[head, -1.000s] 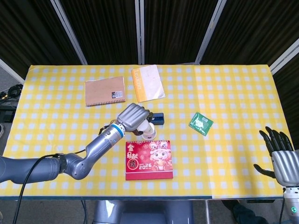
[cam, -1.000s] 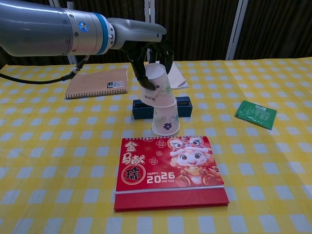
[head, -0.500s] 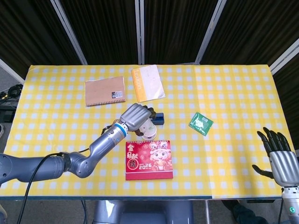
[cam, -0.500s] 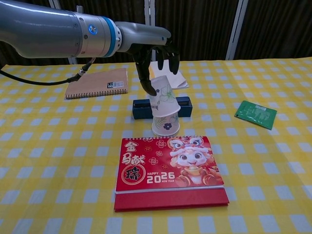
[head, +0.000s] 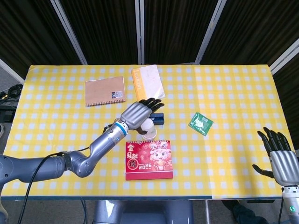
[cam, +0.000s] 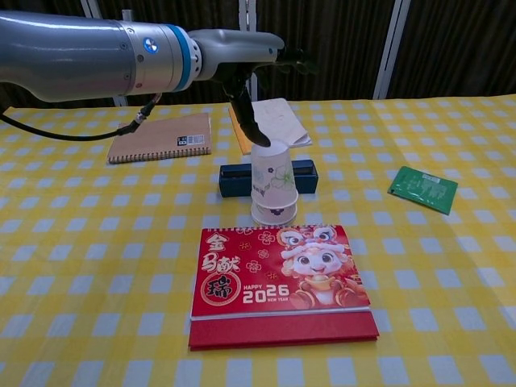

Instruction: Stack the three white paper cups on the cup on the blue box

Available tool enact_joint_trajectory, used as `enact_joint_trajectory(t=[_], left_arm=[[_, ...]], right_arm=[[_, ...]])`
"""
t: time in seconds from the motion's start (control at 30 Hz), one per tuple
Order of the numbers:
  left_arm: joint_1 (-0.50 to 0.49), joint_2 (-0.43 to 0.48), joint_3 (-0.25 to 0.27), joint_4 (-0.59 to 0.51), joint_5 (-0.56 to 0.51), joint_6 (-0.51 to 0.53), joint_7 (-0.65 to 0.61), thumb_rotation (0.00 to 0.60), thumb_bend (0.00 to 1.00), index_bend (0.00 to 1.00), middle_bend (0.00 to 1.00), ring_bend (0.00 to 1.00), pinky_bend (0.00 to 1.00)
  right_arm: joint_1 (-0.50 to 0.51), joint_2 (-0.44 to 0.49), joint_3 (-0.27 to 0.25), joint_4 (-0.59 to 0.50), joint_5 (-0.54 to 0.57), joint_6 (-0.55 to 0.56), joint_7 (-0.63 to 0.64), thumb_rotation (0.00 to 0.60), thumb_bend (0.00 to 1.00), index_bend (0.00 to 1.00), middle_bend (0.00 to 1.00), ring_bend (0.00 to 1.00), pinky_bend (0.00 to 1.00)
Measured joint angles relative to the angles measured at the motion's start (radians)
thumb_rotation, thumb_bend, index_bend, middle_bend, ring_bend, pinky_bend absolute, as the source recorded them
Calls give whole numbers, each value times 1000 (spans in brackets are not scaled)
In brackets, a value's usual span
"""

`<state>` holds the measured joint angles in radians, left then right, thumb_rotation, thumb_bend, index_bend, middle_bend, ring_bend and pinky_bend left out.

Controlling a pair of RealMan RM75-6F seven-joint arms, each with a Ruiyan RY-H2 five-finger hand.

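A stack of upturned white paper cups [cam: 272,184] with flower prints stands between the blue box [cam: 234,179] and the red calendar. From above, the stack [head: 149,130] shows just below the blue box [head: 159,117]. My left hand [cam: 260,74] hovers over the stack with its fingers spread and nothing in them. Its thumb points down to the rim of the top cup. In the head view the left hand [head: 138,112] partly covers the cups. My right hand [head: 281,159] is at the table's near right corner, fingers spread and empty.
A red 2026 calendar [cam: 278,278] lies flat right in front of the cups. A brown notebook [head: 105,90] and an orange-and-white booklet [head: 147,82] lie behind the box. A green packet [head: 201,123] lies to the right.
My left hand let go of the tilted top cup, which settled straight down onto the stack. Its fingers spread out and lifted. The right hand barely moved.
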<state>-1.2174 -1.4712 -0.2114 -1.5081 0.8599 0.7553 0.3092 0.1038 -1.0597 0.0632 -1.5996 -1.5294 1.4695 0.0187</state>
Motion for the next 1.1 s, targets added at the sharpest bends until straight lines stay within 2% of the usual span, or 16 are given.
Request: enact_joint_trajectory(t=[0.1,0.2,0.43,0.63,0.83,0.97,1.1], left_arm=[[34,25,-1,-17,46,6,-52,600,764,39,0,14,156],[66,48,3,-39,88,9,-102,600,871,48,0,14,159],[150,87,35,-66,193,43,-185,600,877,67,0,14,155],[252,127,87,-71,283,150,-222,600,875,80,0,14,143],[403,192,165,-71,368,327,-258,600,872,80,0,13,111],[535,240,222,-64,438,486,-311,600,870,11,0,0,46],[672,276,276,-57,494,644,-370,600,869,0,0,0,1]], right_arm=[[0,2,0,-1,-3,2,3,600,0,63,0,0,0],[-1,3,-1,-3,-5,4,5,600,0,63,0,0,0],[-4,6,-3,-10,-15,14,5,600,0,63,0,0,0],[-5,9,-7,-15,-27,19,10,600,0,63,0,0,0],[-10,15,-16,-28,-56,35,16,600,0,63,0,0,0],[-13,18,-22,-39,-78,48,16,600,0,63,0,0,0],[-13,20,-27,-45,-91,51,21,600,0,63,0,0,0]])
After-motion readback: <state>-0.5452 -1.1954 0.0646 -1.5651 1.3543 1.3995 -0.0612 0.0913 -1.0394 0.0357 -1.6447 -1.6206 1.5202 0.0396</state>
